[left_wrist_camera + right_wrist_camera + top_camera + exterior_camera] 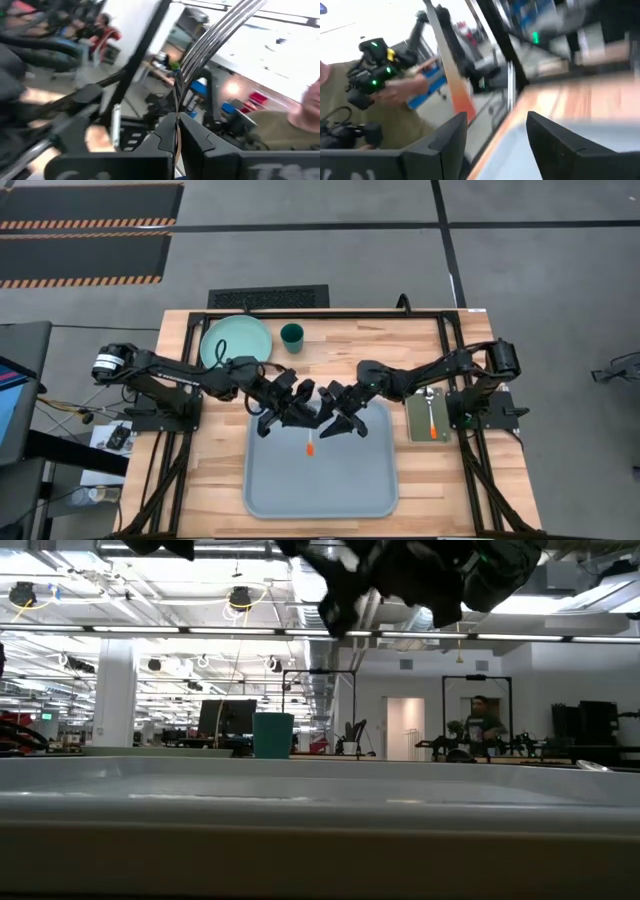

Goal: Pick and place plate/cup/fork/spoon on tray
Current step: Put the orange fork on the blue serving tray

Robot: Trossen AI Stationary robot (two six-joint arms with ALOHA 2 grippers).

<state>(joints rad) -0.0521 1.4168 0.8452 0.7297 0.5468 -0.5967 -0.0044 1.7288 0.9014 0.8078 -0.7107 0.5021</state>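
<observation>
My left gripper (pixel 303 416) is shut on the fork above the far end of the pale blue-grey tray (pixel 350 490). The fork's silver tines (pixel 215 35) stick out past the fingers, and its orange handle (pixel 310 442) shows over the tray. My right gripper (pixel 337 420) is open right beside it, and the orange handle (pixel 457 95) stands just ahead of its fingers. The mint-green plate (pixel 236 342) and the dark teal cup (pixel 292 335) stand on the table at the far left. The spoon (pixel 432 420) lies on a small grey-green pad (pixel 420 412) at the right. My left gripper pinches the fork's metal neck (pixel 177 107), just below the tines, between its two shut fingers. The tines reach on beyond the fingertips. The fork is lifted clear of the tray, and its handle points toward the table's near edge.
The two grippers are close together over the tray's far edge. The tray's near part (pixel 320 500) is bare. People and equipment show in the room beyond the table (pixel 485 725).
</observation>
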